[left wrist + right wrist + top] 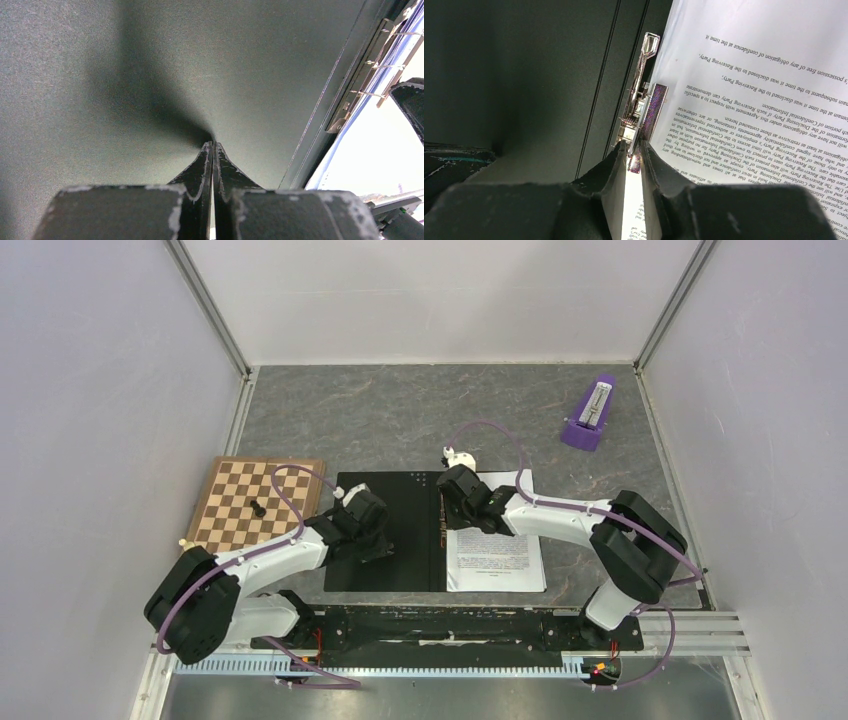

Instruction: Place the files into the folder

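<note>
The folder (pixel 400 570) lies open in the middle of the table, black inside up. The files (pixel 497 560), white sheets with black text, lie on its right half. My left gripper (pixel 378 540) is shut and empty, its tips (pixel 212 145) pressing on the left inner cover (pixel 100 75). My right gripper (pixel 450 508) is at the spine, its jaws (pixel 634 147) part open around the near end of the metal spine clip (pixel 642 75). The clip's plate rests on the left edge of the files (pixel 764 65). The clip (pixel 360 80) also shows at the right of the left wrist view.
A checkered wooden chessboard (pixel 230 520) with one black piece (pixel 259 508) lies left of the folder, close to my left arm. A purple metronome (pixel 590 415) stands at the back right. White walls close in the table on three sides.
</note>
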